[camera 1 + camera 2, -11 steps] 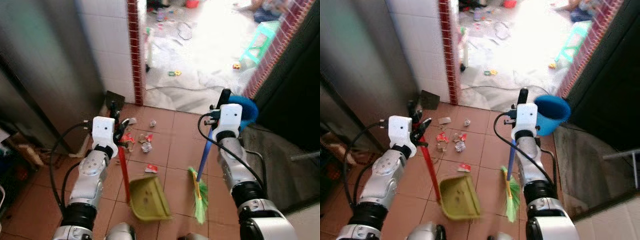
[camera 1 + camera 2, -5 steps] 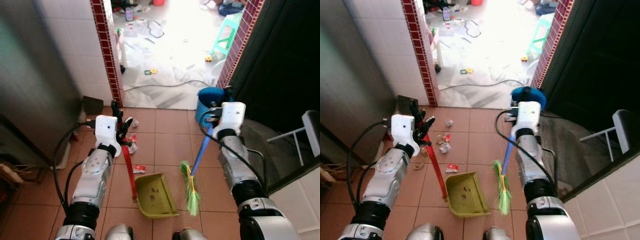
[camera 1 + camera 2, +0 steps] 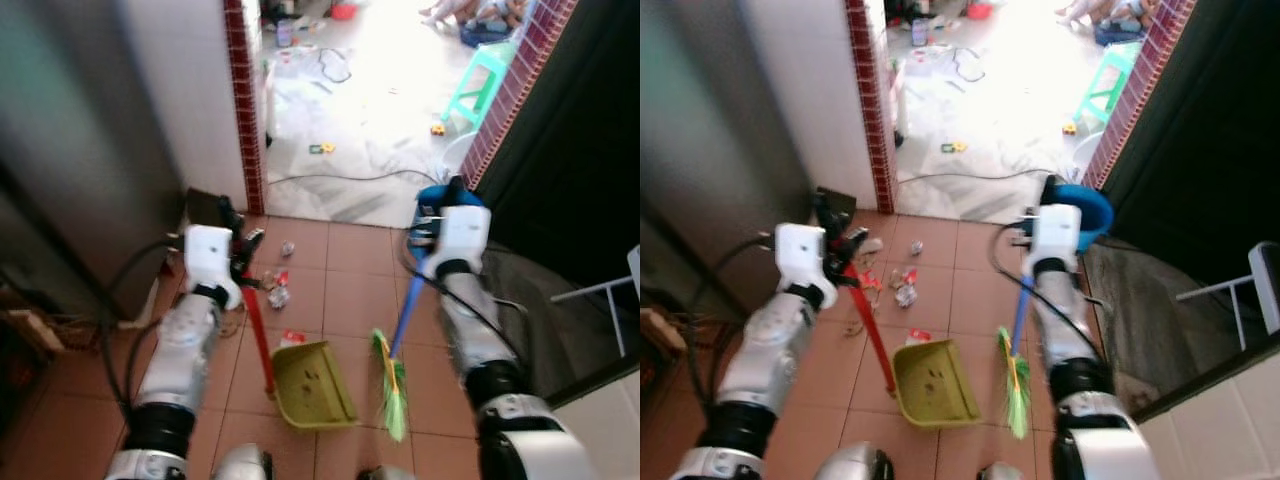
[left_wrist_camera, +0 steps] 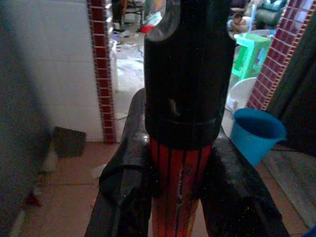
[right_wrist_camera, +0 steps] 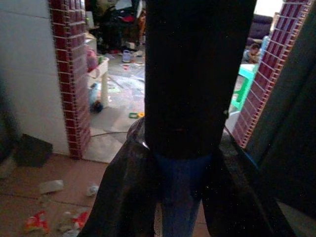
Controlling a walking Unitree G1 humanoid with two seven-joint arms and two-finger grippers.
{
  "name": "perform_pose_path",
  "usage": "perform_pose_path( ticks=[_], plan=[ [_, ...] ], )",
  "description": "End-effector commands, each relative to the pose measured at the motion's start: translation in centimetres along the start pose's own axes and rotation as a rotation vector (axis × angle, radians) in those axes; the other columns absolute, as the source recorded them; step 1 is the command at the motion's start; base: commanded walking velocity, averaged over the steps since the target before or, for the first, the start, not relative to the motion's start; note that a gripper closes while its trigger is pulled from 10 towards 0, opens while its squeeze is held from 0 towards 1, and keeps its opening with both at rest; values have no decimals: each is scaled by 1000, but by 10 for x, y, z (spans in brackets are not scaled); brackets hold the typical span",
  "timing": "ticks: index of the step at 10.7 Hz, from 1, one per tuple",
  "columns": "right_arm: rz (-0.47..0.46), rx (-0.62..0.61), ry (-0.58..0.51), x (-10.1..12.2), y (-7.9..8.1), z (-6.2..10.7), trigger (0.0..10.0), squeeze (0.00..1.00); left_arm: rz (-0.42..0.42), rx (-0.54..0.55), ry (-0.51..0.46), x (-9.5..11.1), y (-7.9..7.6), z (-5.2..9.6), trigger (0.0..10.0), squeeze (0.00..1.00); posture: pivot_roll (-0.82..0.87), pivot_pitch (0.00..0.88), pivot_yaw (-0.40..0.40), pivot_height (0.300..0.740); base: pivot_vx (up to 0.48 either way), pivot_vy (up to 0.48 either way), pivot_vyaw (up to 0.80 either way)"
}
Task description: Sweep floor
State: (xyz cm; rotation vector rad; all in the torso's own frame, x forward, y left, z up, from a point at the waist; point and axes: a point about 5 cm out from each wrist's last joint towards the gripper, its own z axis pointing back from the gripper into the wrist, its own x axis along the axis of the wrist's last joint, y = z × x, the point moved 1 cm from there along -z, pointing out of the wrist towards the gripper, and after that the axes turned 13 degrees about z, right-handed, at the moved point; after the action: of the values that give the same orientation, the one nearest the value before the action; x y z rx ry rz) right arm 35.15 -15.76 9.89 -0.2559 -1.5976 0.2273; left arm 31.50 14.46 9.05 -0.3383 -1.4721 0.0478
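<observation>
Terracotta floor tiles (image 3: 340, 300), matte and square, with pale grout lines, running far to a doorway edged by a column of glossy red brick tiles (image 3: 246, 110) and a bright marble floor beyond. Left gripper (image 3: 238, 258) clamped on the ribbed red handle (image 3: 257, 335) of the dustpan (image 3: 313, 384), black fingers (image 4: 123, 187) pressed on both sides of the shaft just under its black end cap. Olive-green plastic pan, scoop-shaped and speckled with dirt, flat on the tiles, handle leaning up and leftward from it to the gripper. Right gripper (image 3: 1042, 232) closed around the smooth blue pole of the broom (image 3: 1016, 335), near its black top end. Long axis slanting down and slightly left from the gripper to the floor, green bristle head (image 3: 393, 385) with a yellow collar nearest the robot. Bristles just right of the pan, apart from it by a narrow strip of tile. Crumpled paper and red wrapper scraps (image 3: 272, 290) scattered on the tiles farther off, left of the pole, one scrap (image 3: 292, 339) close to the pan's far edge. Round blue bucket (image 3: 1086, 210) behind the right wrist.
</observation>
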Motion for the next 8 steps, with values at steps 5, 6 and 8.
perform_pose_path(
  ticks=[5,6,8],
  plan=[
    [22,-24,-94,18,-10,-6,10000,0,-30,-15,-70,19,-7,-7,10000,0,-11,0,-9,740,359,218,0],
    [20,-32,-95,18,-13,-7,10000,0,-30,-17,-69,18,-9,-7,10000,0,-14,0,-7,740,465,0,0],
    [27,-36,-101,18,-16,-8,10000,0,-48,-27,-61,16,-15,-6,10000,0,-13,0,-5,740,459,0,0]
  ],
)
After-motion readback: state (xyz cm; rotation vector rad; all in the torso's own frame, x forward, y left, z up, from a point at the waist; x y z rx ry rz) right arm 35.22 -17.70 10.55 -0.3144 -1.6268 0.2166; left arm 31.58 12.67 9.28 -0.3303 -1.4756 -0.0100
